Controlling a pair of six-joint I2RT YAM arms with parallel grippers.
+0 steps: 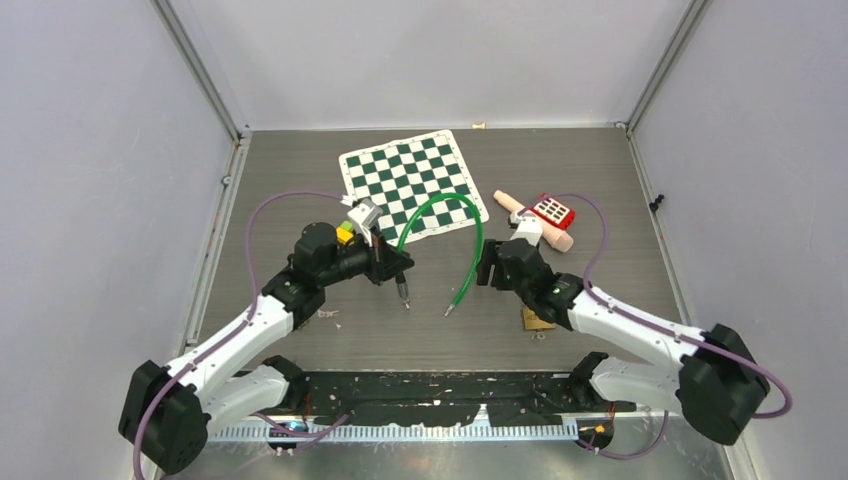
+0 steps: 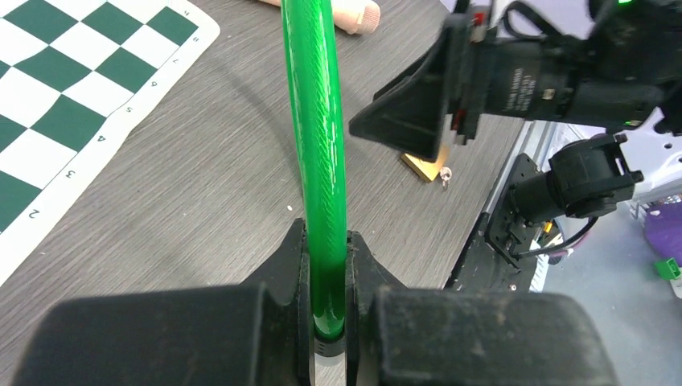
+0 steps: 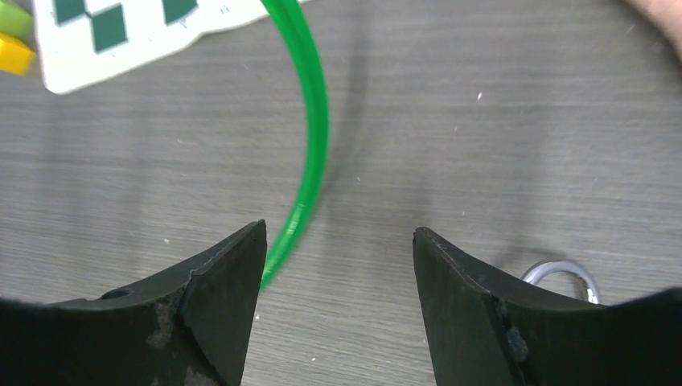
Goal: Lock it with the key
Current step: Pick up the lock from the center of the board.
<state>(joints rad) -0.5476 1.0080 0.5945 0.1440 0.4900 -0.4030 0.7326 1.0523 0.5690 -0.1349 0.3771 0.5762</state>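
Clearly, left jaws clamp green cable (image 2: 316,121), right jaws gape; chess mat (image 2: 48,100) reads 2, 3, 4.

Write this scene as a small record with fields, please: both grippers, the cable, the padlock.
left gripper: shut on the green cable, near one end
right gripper: open, holding nothing, beside the cable's free end
green cable: arches from the left gripper towards the right arm, free end low near the table
padlock: brass, on the table under the right arm
chess mat: flat on the far side of the table
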